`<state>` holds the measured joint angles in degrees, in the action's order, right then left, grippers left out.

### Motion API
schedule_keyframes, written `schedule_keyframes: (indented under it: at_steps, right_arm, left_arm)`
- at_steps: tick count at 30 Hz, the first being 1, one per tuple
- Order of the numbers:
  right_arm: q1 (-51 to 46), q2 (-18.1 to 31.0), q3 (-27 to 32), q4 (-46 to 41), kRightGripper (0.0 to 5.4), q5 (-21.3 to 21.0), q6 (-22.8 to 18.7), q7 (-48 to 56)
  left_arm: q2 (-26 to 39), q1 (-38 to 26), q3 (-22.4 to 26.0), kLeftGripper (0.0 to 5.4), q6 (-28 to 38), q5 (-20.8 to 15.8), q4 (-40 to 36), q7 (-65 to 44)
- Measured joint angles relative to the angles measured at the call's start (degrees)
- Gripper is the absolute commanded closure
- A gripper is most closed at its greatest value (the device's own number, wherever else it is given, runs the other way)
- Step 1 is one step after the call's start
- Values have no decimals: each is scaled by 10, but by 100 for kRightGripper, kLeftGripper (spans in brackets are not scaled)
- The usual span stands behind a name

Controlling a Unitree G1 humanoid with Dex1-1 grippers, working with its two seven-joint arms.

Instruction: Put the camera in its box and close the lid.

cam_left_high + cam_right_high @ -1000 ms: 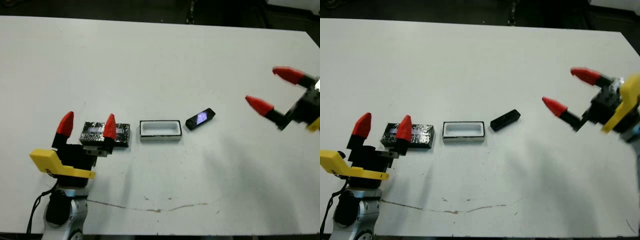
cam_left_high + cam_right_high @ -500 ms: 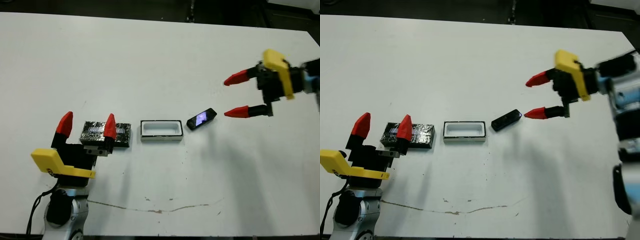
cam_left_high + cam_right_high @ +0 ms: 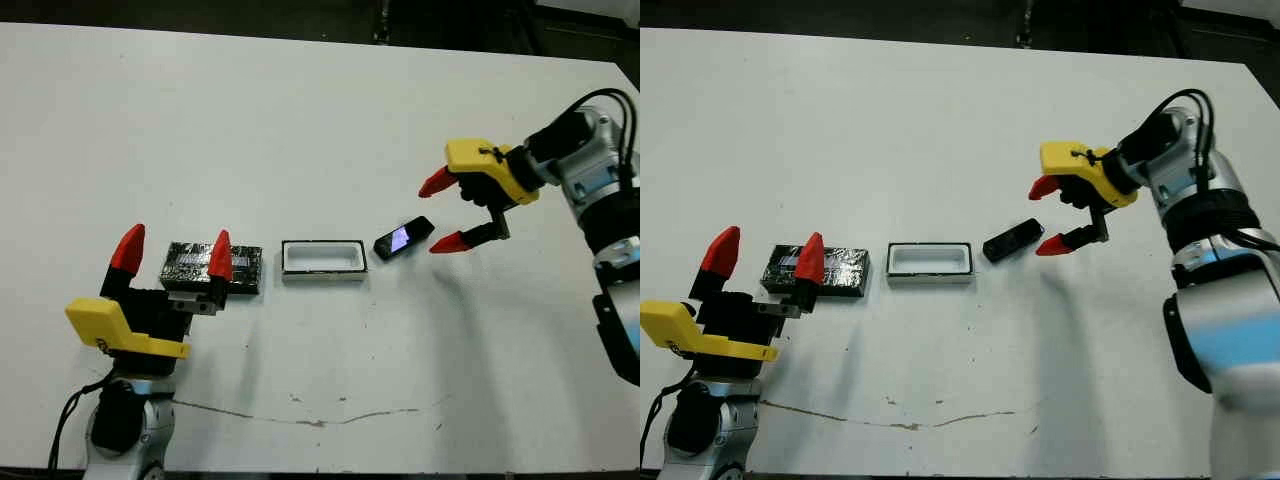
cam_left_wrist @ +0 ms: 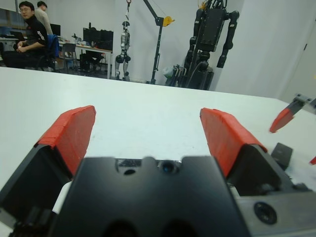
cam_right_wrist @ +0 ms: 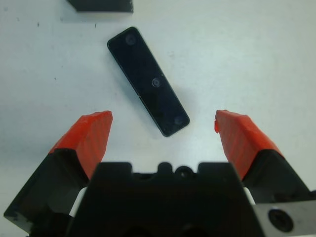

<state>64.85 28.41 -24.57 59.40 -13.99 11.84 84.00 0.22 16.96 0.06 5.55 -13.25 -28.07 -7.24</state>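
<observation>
1. Head views: the camera (image 3: 403, 239) lies flat on the white counter (image 3: 300, 130), tilted, just right of the box (image 3: 321, 260) and apart from it. The box sits open with its white inside showing. The lid (image 3: 211, 266) lies left of the box, a small gap between them.
2. Head views: the right gripper (image 3: 446, 212) hangs just right of the camera with its jaws spread wide, one red tip above the camera's far end and one beside it, neither touching. The left gripper (image 3: 172, 250) sits near the lid, jaws wide apart, its inner tip overlapping the lid in the picture.
3. Left wrist view: the left gripper (image 4: 148, 131) shows both red fingers (image 4: 71, 133) well apart with nothing between them. People (image 4: 29, 34) sit beyond the counter.
4. Right wrist view: the camera (image 5: 147, 80) lies diagonally on the counter ahead of the right gripper (image 5: 163, 129), within the open span of the jaws and untouched. A corner of the box (image 5: 101, 5) shows beyond it.
</observation>
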Motion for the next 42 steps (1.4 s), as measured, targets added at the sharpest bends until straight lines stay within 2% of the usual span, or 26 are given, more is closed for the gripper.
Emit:
schedule_keyframes:
  at_steps: [6,20,22,29,37,42]
  right_arm:
    - [0,-14,-4,13,0,-22,46,-22]
    - [-1,-20,6,22,0,-21,35,-16]
    - [-1,-20,8,22,13,-21,35,-14]
    - [-9,-20,15,22,108,-15,33,-9]
    - [-18,-28,15,19,228,-16,-26,6]
    - [-26,-30,8,-7,303,-20,-30,5]
  left_arm:
    - [0,0,1,2,0,0,1,-1]
    - [0,0,0,2,0,0,1,-3]
    - [0,0,0,0,0,0,1,-3]
    - [0,0,0,0,0,-10,1,-5]
    - [-2,0,-2,0,0,3,0,4]
    - [-2,0,-2,0,0,0,0,3]
